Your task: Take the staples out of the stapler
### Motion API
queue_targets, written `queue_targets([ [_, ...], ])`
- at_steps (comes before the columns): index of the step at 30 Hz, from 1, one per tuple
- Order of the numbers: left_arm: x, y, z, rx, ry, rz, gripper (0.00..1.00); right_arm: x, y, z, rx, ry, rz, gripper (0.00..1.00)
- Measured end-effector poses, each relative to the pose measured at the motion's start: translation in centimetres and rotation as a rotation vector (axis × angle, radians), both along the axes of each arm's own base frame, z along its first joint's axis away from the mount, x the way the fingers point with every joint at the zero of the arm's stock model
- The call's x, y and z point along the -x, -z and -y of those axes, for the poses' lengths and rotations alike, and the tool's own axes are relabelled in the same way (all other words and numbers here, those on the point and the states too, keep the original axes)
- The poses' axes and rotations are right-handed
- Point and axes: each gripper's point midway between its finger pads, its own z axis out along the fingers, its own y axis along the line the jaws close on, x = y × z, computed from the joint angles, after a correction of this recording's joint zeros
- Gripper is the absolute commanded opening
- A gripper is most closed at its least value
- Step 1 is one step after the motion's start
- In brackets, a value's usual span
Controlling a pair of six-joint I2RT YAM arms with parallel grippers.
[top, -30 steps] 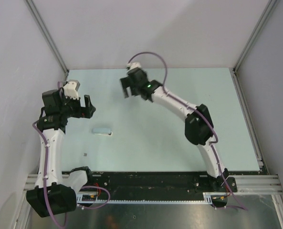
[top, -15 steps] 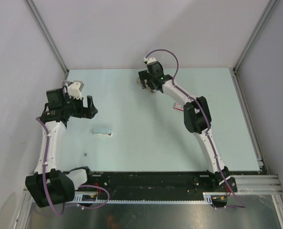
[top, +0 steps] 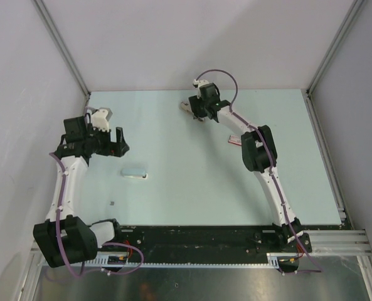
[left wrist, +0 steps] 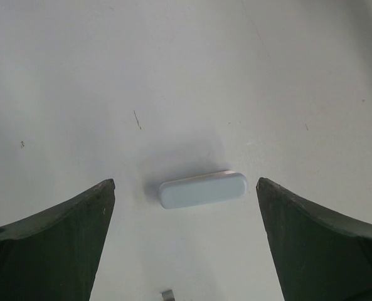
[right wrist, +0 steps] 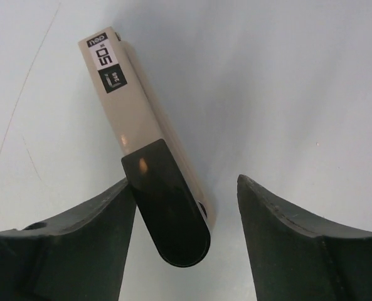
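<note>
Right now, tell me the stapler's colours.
The stapler is pale beige with a black rounded upper part; clearest in the right wrist view.

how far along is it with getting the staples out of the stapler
Done: nothing that shows. The stapler lies on the table, seemingly closed, with no staples seen beside it. In hand: the right claw is open, its fingers either side of the stapler's black end, not gripping. The left claw is open above a small pale oblong piece. Left: grip, open, remove the staples.
</note>
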Motion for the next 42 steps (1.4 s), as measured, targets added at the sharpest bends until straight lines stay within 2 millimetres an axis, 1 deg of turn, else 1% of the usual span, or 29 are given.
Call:
queue_targets([
  [6,-0.2,0.2,0.0,-0.006,0.000,0.003,1.00,0.3,0.0,-1.5,0.003,-0.045,0.028,0.29],
  [9,-0.2,0.6,-0.1,-0.010,-0.003,-0.001,0.99,0.7,-0.1,-2.5,0.022,-0.066,0.045,0.18],
  [15,-0.2,0.9,-0.2,-0.025,-0.004,-0.004,0.99,1.6,0.0,-3.7,0.031,-0.090,0.042,0.03],
  [18,-0.2,1.1,-0.1,-0.025,0.000,-0.008,0.99,2.0,-0.1,-4.2,0.015,-0.084,0.033,0.00],
  [20,0.0,1.4,0.2,-0.024,0.010,-0.015,0.99,2.8,0.0,-4.5,-0.003,-0.076,0.019,0.00],
  [22,0.0,1.6,0.8,-0.021,0.028,-0.020,0.96,4.8,-0.1,-4.8,-0.025,-0.068,-0.005,0.00],
  [23,0.0,1.7,1.3,-0.016,0.044,-0.022,0.95,6.1,-0.3,-5.1,-0.036,-0.065,-0.019,0.00],
  [25,0.0,2.2,2.5,0.005,0.077,-0.035,0.94,9.3,-0.6,-6.1,-0.059,-0.063,-0.040,0.00],
  [26,0.1,2.5,3.3,0.018,0.097,-0.046,0.94,10.7,-0.9,-6.2,-0.072,-0.054,-0.045,0.00],
  [27,0.0,2.9,4.2,0.028,0.122,-0.058,0.94,12.8,-1.1,-7.6,-0.083,-0.072,-0.050,0.00],
  [32,0.6,4.6,9.5,0.081,0.266,-0.119,0.95,23.0,-3.1,-12.2,-0.189,-0.119,-0.062,0.00],
  [34,1.0,5.1,11.0,0.096,0.308,-0.126,0.95,25.7,-4.0,-13.2,-0.235,-0.128,-0.065,0.00],
  [35,1.2,5.3,11.5,0.101,0.321,-0.130,0.95,26.6,-4.4,-13.4,-0.255,-0.121,-0.063,0.00],
  [37,1.7,5.8,12.6,0.111,0.351,-0.133,0.95,27.4,-5.1,-13.4,-0.286,-0.090,-0.052,0.00],
  [40,2.5,6.7,13.8,0.121,0.386,-0.144,0.95,26.9,-6.0,-12.7,-0.328,-0.009,-0.023,0.00],
  [42,2.8,6.9,14.2,0.128,0.396,-0.147,0.95,26.5,-6.4,-12.3,-0.348,0.037,-0.008,0.00],
])
